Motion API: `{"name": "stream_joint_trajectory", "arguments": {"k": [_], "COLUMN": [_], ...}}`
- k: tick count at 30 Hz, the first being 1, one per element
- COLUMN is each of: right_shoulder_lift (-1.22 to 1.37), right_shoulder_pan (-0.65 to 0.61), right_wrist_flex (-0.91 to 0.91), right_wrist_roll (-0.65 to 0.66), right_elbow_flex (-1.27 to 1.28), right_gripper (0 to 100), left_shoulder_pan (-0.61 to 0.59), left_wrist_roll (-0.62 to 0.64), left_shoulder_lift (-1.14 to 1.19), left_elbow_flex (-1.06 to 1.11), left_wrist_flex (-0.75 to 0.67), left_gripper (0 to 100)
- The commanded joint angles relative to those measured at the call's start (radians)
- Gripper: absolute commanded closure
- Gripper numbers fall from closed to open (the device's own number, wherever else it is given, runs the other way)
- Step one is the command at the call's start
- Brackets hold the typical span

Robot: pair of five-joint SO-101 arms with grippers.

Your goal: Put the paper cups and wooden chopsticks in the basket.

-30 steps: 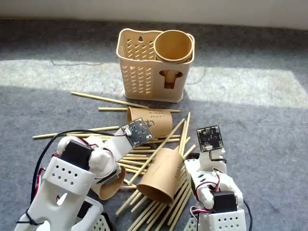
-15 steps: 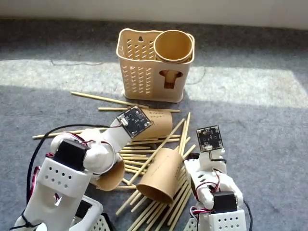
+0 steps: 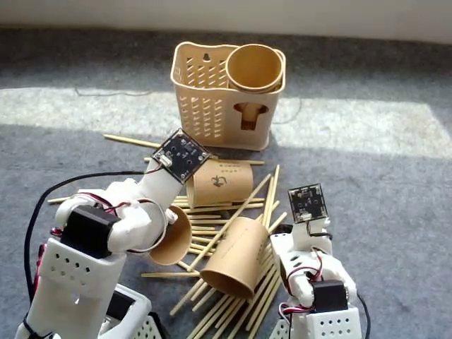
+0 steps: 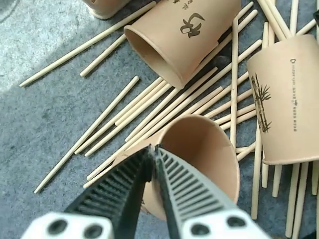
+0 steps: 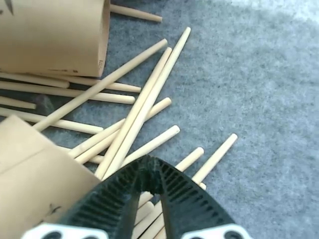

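Note:
My left gripper (image 4: 153,149) is shut on the rim of a paper cup (image 4: 204,154), one finger inside it and one outside. In the high view that held cup (image 3: 173,236) hangs under the left arm (image 3: 141,205), just above the chopstick pile (image 3: 212,233). A second cup (image 3: 222,180) lies on its side below the basket (image 3: 212,106). A third cup (image 3: 236,258) lies on the chopsticks beside the right arm (image 3: 311,275). A further cup (image 3: 254,68) stands in the basket. My right gripper (image 5: 148,174) is shut with nothing in it, over loose chopsticks (image 5: 139,104).
Grey carpet (image 3: 381,198) lies to the right of the pile. Loose chopsticks (image 3: 155,146) reach out left of the basket. The third cup (image 5: 35,184) sits close beside my right gripper's fingers.
The left arm has risen, carrying the held cup with it off the pile. The right arm has stayed still.

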Motion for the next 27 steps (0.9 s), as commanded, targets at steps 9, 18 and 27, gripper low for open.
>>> {"name": "stream_joint_trajectory", "arguments": {"k": [9,18,27], "right_shoulder_lift": [-0.01,-0.01,-0.01], "right_shoulder_pan": [0.018,0.018,0.018], "right_wrist_flex": [-0.028,-0.028,-0.028], "right_wrist_roll": [-0.002,-0.002,-0.002], "right_elbow_flex": [-0.004,-0.004,-0.004], "right_gripper": [99.2,99.2,99.2], "left_shoulder_pan": [-0.182,-0.317,-0.398], "left_wrist_roll": [0.054,0.049,-0.032], "left_shoulder_lift": [-0.004,-0.004,-0.004], "left_elbow_flex": [0.18,0.252,0.255], "left_wrist_flex": [-0.336,-0.368,-0.368], "left_gripper": [99,93,83]}}
